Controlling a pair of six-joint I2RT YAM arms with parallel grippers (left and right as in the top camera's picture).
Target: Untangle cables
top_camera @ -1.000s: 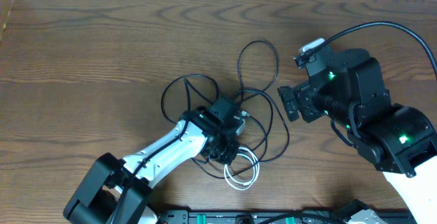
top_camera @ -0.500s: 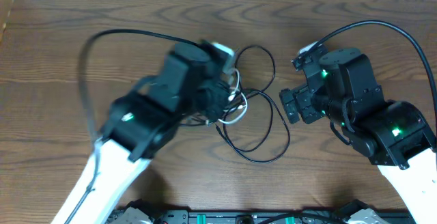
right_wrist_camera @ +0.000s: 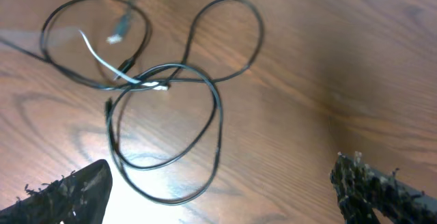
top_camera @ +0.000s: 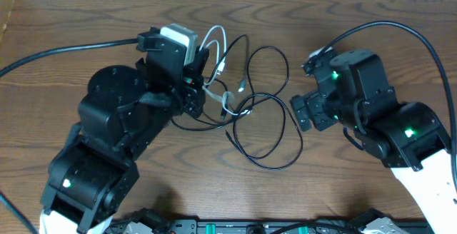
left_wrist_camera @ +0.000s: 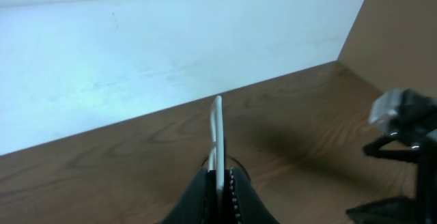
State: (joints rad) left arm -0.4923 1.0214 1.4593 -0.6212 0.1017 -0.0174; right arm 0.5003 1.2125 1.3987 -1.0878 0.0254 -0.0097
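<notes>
One change: our left pincer (left_wrist_camera: 220, 177), clamped on the white cable (left_wrist_camera: 217, 125), rose high; cable pokes straight up; right pincer (right_wrist_camera: 220, 176) gapes empty.

Your left arm (top_camera: 107, 141) reaches up from the near edge, to the left of the black cable loops (top_camera: 268, 130), with its wrist lifted clear above them. Its camera looks level across at the far wall. Your left gripper (left_wrist_camera: 220, 176) has its fingers pressed together on the white cable (left_wrist_camera: 217, 128), which stands up between them. Your right arm (top_camera: 400, 130) comes in from the right of the loops with its wrist tipped downward. Your right gripper (top_camera: 296, 111) hangs just beside their right edge, its fingers (right_wrist_camera: 75, 186) spread wide and gripping nothing.
</notes>
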